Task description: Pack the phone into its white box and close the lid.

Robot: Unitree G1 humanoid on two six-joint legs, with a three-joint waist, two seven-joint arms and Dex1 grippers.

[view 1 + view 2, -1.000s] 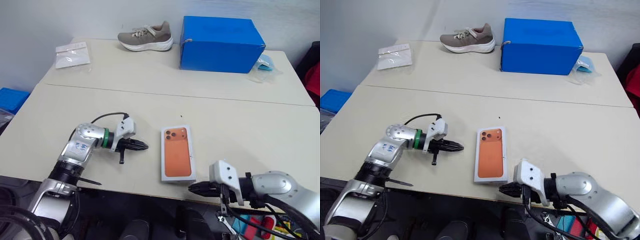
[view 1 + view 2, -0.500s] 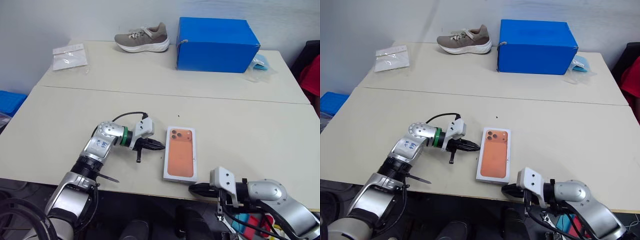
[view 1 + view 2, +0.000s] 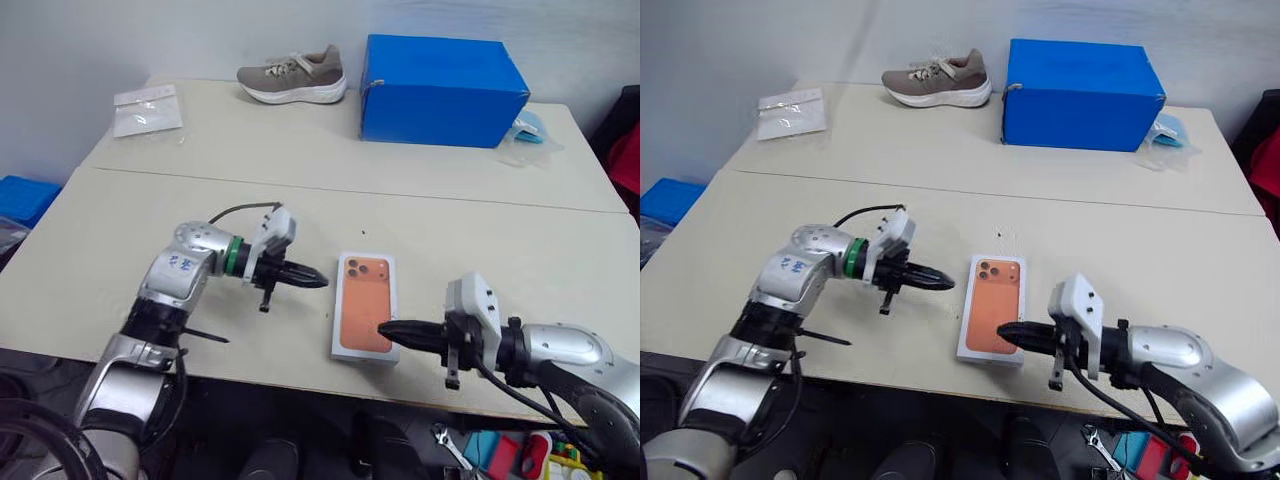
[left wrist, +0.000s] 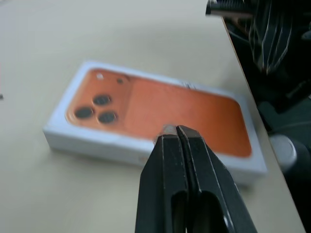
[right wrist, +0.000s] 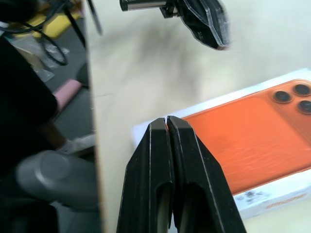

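Orange-topped white box [image 3: 365,320] is flanked by 2 closed, empty grippers: left gripper [image 3: 318,279], right gripper [image 3: 386,329].

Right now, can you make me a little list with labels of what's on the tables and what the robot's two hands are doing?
phone box: white box with an orange phone picture on top, closed, flat on the near table close to its front edge
left end effector: shut, holding nothing, tip pointing at the box's left side, just short of it
right end effector: shut, holding nothing, tip over the box's near right corner
far table: shoe, blue box, clear bag
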